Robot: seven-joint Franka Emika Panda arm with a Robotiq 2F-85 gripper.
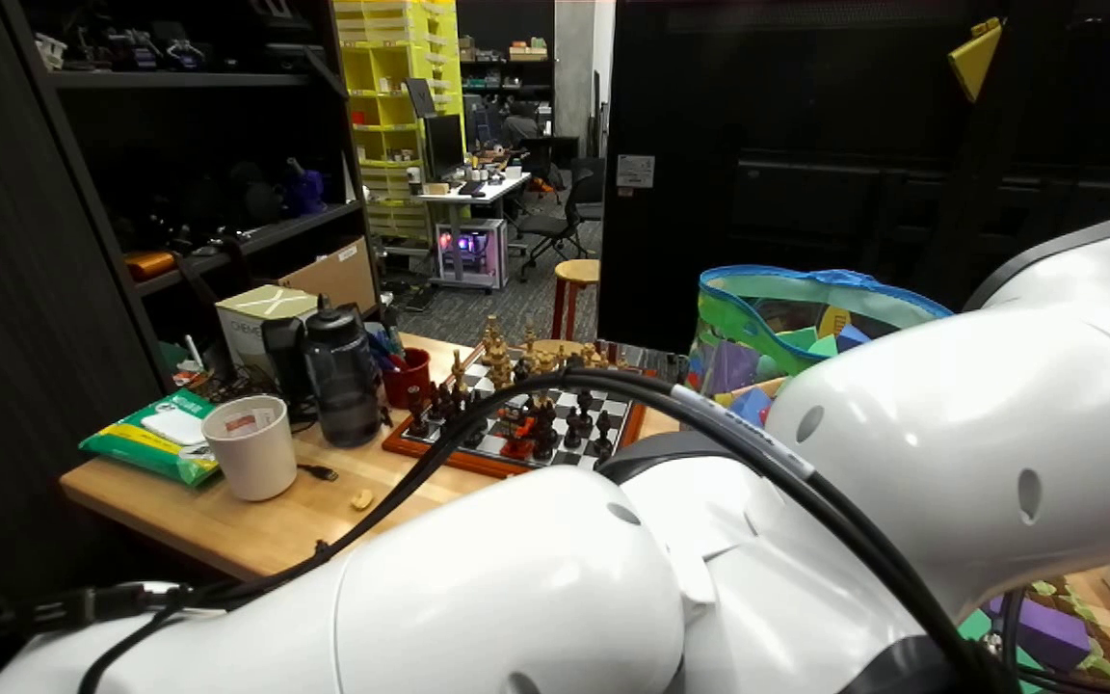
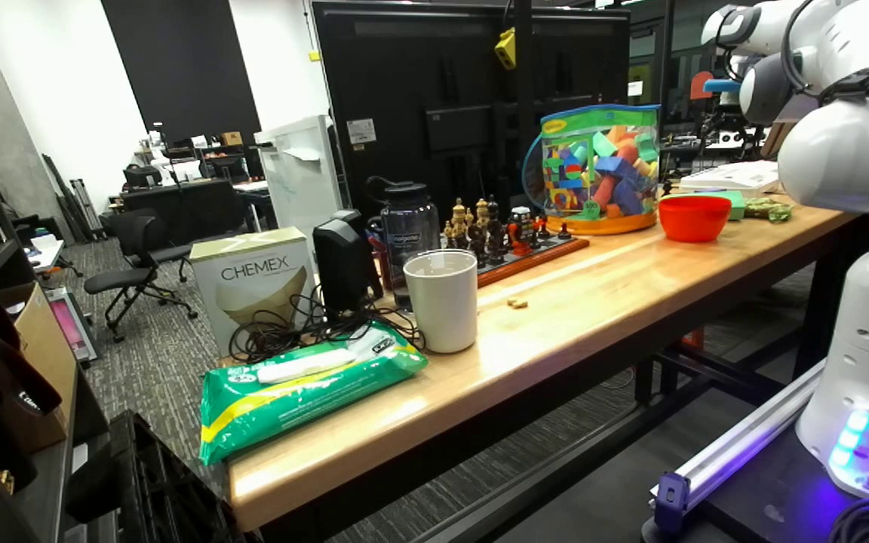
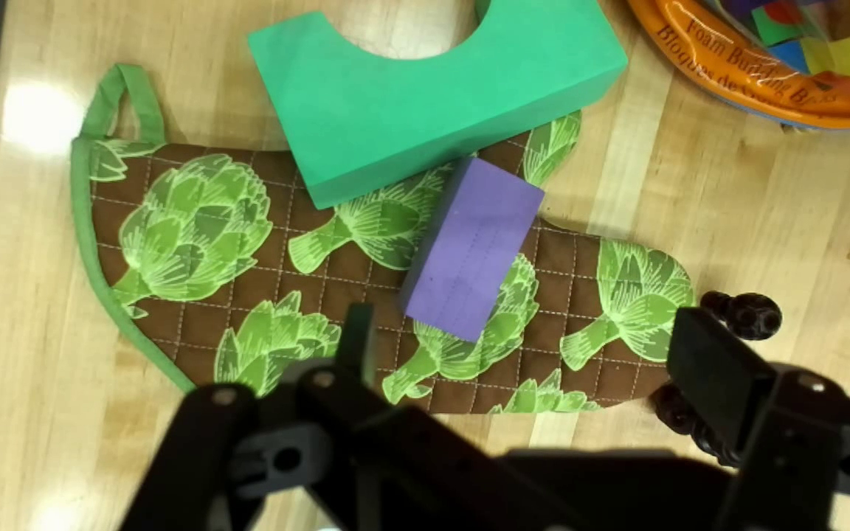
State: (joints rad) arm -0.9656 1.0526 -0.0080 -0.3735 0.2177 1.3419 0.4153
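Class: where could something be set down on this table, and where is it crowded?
Free: the table between the tan piece and red bowl, beside the chessboard; also between the oven mitt and block bag. Crowded: the mitt, under purple block and, partly, green block; around the white cup, with green packet, cables and bottle.

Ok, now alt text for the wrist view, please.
An open gripper above an oven mitt with a purple block on it. A green block overlaps the mitt's edge; dark chess pieces sit near its tip.
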